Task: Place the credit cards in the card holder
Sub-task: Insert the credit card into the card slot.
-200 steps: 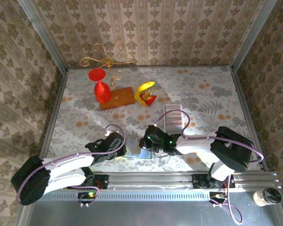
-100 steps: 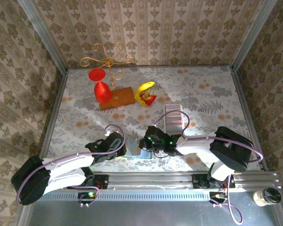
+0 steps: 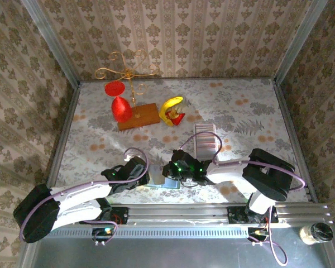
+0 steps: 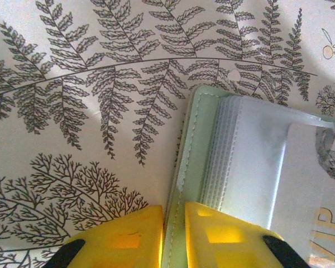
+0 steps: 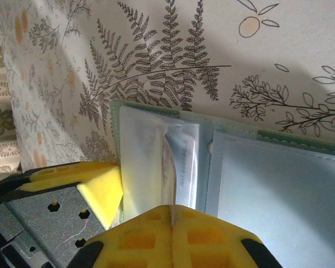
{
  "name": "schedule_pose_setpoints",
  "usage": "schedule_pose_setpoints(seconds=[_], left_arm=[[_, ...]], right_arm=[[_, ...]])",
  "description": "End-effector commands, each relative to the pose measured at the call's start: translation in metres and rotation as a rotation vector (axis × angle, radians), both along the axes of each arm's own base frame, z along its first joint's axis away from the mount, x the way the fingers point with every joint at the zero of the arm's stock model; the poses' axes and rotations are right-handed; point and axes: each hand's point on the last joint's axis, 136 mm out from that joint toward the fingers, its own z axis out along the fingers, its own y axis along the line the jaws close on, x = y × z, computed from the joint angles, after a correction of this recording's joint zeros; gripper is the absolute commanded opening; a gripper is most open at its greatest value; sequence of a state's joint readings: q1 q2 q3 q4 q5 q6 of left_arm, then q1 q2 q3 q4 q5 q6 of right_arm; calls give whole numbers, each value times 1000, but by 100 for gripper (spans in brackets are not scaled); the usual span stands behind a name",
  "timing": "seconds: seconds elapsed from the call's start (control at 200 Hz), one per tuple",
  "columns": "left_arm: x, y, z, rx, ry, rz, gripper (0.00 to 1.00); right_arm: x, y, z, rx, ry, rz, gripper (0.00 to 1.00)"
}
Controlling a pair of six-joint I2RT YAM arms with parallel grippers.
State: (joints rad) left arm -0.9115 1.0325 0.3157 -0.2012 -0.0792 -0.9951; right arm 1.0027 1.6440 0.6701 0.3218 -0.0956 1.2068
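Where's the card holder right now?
In the top view the card holder lies open at the table's near edge, between the left claw and right claw.

— What is covering the table (image 3: 251,111)?

— A pale cloth (image 4: 72,84) printed with ferns and orange fruit is lying over it.

— And what is resting on that?

— At the far left, a wooden block (image 3: 139,116) and a red glass (image 3: 120,109) are standing together. A yellow-and-red object (image 3: 172,110) is sitting just right of them. The credit cards (image 3: 206,140) are lying right of centre. The card holder (image 3: 168,182) is lying open near the front edge.
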Motion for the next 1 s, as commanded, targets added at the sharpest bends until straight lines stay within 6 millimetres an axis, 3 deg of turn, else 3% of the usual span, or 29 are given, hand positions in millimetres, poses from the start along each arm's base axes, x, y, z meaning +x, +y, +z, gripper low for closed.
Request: schedule_pose_setpoints(seconds=[0.0,0.125,0.175,0.335,0.435,0.55,0.995], left_arm=[[-13,2,-12,20,52,-24,18],[-13,2,-13,20,53,-22,18],[-13,2,-12,20,51,-21,18],[-13,2,-12,19,49,-24,18],[-13,2,-12,21,49,-24,18],[-12,0,-12,15,49,-27,17],[-15,-3,-11,2,52,-31,16]], right_arm=[[-5,-7,-18,-74,13,14,13],[-7,-12,-17,-115,11,30,38],[-7,-17,-15,-138,4,28,41],[-9,-29,-11,-213,-4,37,39],[-11,-29,-13,-231,2,53,32],[-13,-19,-16,-211,20,69,22],[-10,23,0,-142,-3,110,18]])
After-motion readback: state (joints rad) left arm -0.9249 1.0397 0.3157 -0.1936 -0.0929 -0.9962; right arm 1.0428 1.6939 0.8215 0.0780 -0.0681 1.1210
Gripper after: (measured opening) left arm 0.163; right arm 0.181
